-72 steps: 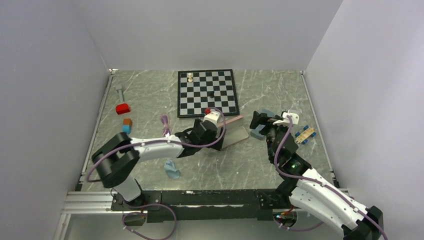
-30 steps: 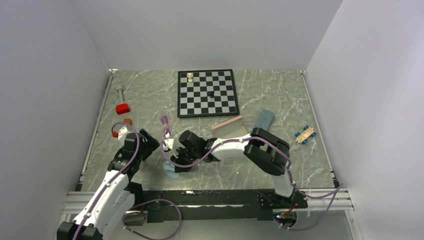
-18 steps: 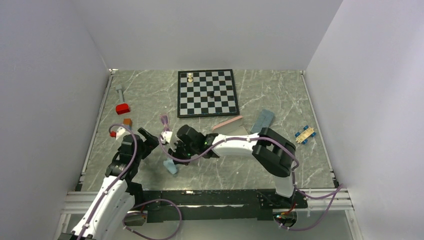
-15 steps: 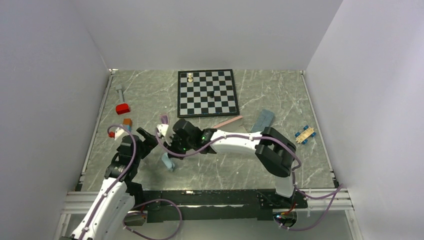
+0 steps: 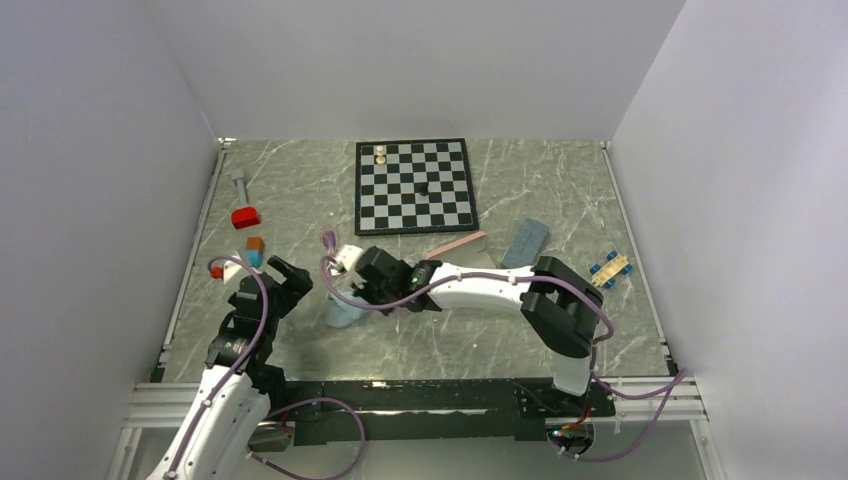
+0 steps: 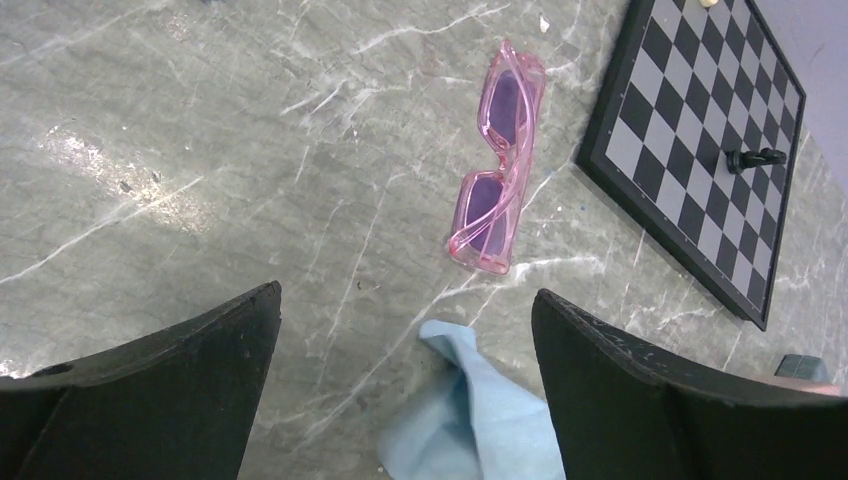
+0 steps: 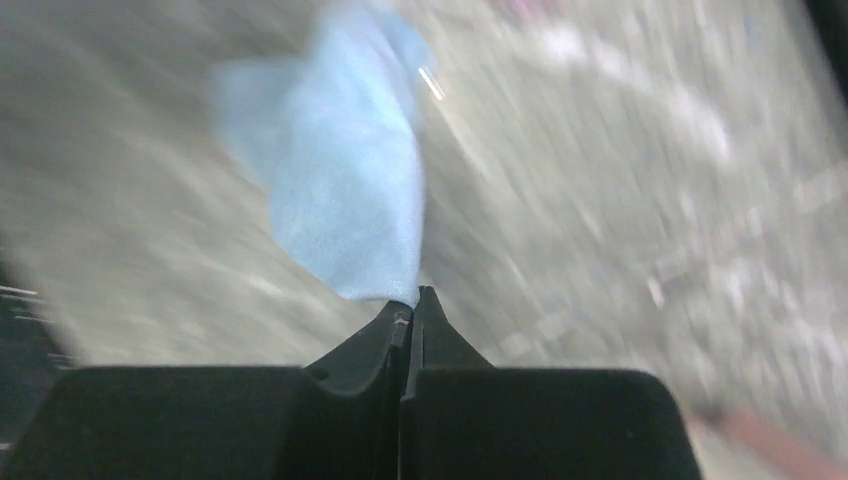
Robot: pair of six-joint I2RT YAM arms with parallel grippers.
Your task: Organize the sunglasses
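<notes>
Sunglasses (image 6: 495, 165): one pair in view, with a translucent pink frame and purple-tinted lenses. It lies flat on the table (image 5: 300, 190) just off the near-left corner of the chessboard (image 5: 414, 186). Nothing touches it.
Sunglasses, top view (image 5: 328, 240): a small pink shape between the chessboard and the left arm, close to the right arm's wrist but apart from it.
Cloth (image 7: 340, 190): light blue and crumpled, on the near side of the sunglasses and separate from them. One corner is pinched and the rest droops away from the pinch. I cannot tell whether its lower edge rests on the table.
Right gripper (image 7: 410, 300): fingers together, clamped on the corner of the cloth. The arm reaches across to the left half of the table. The wrist view is motion-blurred.
Left gripper (image 6: 405, 293): fingers (image 6: 180, 390) spread wide with nothing between them, above the table. Through the gap its camera shows the cloth nearer and the sunglasses beyond.
Chessboard contents: a dark chess piece (image 6: 755, 158) stands upright on the board, and a light chess piece (image 5: 380, 154) stands at the far-left corner.
Cases: the pink case (image 5: 455, 243) lies at the board's near edge, with the grey-blue case (image 5: 525, 243) to its right.
Left margin: a red block (image 5: 245, 217) sits well apart from the sunglasses.
</notes>
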